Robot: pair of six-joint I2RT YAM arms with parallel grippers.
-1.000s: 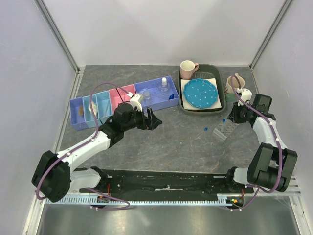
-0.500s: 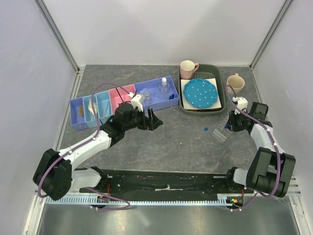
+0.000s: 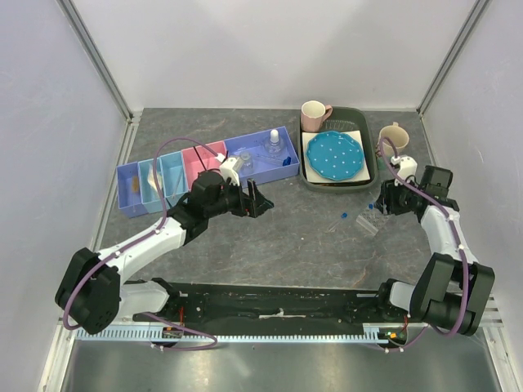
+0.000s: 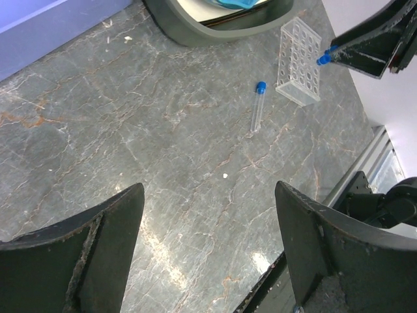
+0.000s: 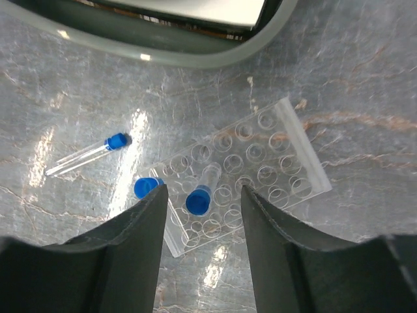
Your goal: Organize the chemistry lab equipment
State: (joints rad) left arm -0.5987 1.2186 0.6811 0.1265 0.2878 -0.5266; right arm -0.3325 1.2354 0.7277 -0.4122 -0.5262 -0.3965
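Right gripper [image 5: 203, 195] over the clear tube rack [image 5: 260, 156]: jaws parted on either side of 1 blue-capped vial [image 5: 197, 201] standing in a well, gripping nothing. A 2nd blue cap [image 5: 148, 187] sits at the rack's edge, possibly in an outer well. A 3rd vial [image 5: 85, 153] lies on the table [image 5: 365, 78] nearby. Left gripper [image 4: 208, 215] hovers wide open and empty, well apart.

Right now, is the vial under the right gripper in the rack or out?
In. The vial stands in a rack hole; the right gripper is open either side, not touching it.
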